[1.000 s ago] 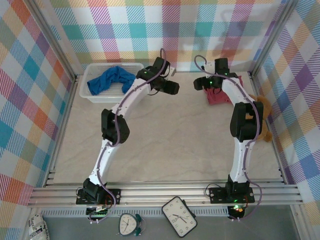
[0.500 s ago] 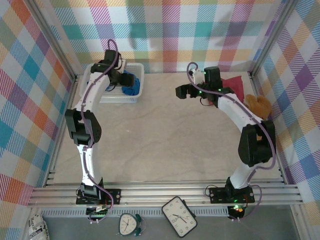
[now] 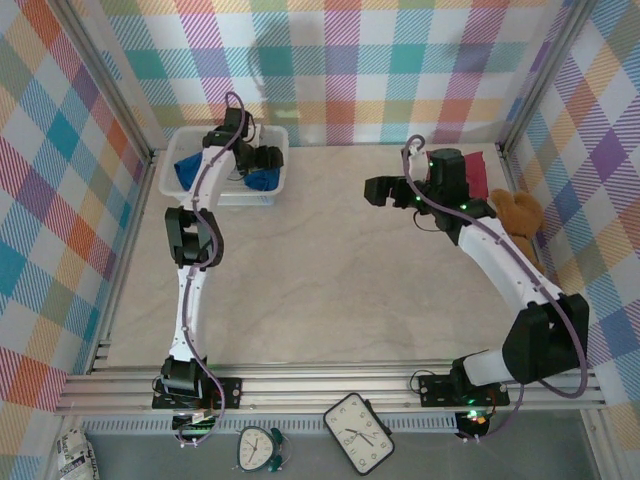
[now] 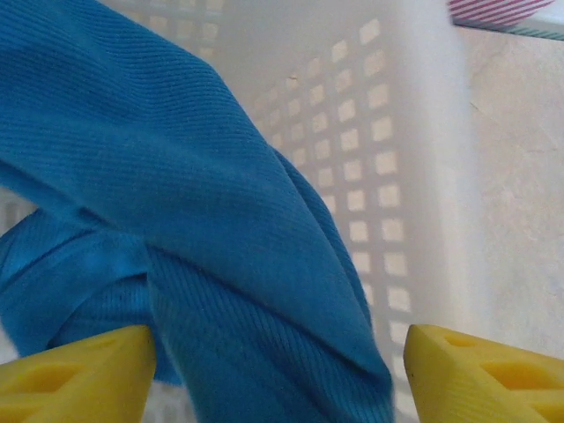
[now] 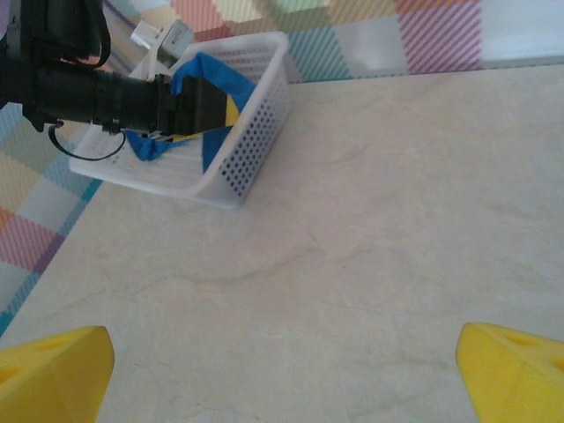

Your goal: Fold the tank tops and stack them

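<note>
Blue cloth, a bright sleeveless tank top (image 4: pixel 220 203), is seen bunched inside a white plastic mesh basket (image 3: pixel 225 197) at the far left of the marbled desk (image 3: pixel 320 290). The left tool (image 4: pixel 282 379) is held wide apart, with that cloth between its fingers. The right tool (image 5: pixel 282 370) is spread apart above bare desk. A dark red cloth tank top (image 3: pixel 474 172) is lying far right, beside a brown teddy bear (image 3: pixel 517 215).

plaid walls (image 3: pixel 350 60) enclose a pale marbled tabletop (image 3: pixel 330 270).
</note>
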Available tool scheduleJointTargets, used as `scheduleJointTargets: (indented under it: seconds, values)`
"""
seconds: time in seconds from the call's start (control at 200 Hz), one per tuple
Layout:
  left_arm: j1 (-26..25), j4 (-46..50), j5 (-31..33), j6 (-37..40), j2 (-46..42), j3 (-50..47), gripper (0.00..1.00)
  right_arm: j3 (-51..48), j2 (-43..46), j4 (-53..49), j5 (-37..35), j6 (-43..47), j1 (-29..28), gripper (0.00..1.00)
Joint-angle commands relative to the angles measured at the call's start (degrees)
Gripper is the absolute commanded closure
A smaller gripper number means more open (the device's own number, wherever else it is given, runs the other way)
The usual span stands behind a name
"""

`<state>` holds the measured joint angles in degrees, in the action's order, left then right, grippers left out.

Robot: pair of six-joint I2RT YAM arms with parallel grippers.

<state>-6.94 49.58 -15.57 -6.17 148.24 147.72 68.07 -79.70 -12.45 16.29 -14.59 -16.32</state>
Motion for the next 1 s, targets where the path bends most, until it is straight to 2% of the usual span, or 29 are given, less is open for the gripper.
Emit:
scheduleJointTargets:
  seconds: [0.0, 0.095, 0.18, 0.235, 0.345, 0.445, 0.805, 0.995]
  values:
    - [0.6, 1.88, -1.13, -2.73, 1.49, 2.42, 0.29, -2.27, 3.58, -2.48, -3.31, -0.06, 0.41, 0.01]
    - [0.8, 1.57, -0.35, -3.93, 2.63, 2.46, 0.36, -3.99, 4.22, -0.72, 0.9, -0.18, 2.12, 0.01]
    - [1.16, 0.83, -2.58, -5.44, 2.93, 2.47, 0.59, -3.33, 3.5, -1.88, 4.13, -1.82, 3.79, 0.01]
    - [1.3, 0.29, -3.12, -5.78, 2.76, 2.48, 0.75, -2.89, 2.7, -2.66, 3.43, -3.03, 4.23, 0.01]
    - [1.31, -0.08, -4.94, -5.57, 1.53, 2.86, 0.95, -2.96, 2.09, -2.98, 3.47, -3.93, 4.24, 0.01]
    - [1.38, 1.0, -4.15, -4.42, -1.64, 2.85, 0.99, -3.66, 1.55, -1.75, 4.75, -4.48, 4.25, 0.01]
    - [1.31, 6.75, -2.07, -1.38, -21.96, 1.71, 1.0, -3.95, 0.15, 2.42, 13.89, -6.03, 4.19, 0.01]
    - [-0.48, 8.84, -2.58, -1.41, -33.3, 1.02, 1.0, -3.74, -0.2, 4.17, 15.27, -5.84, 3.68, 0.01]
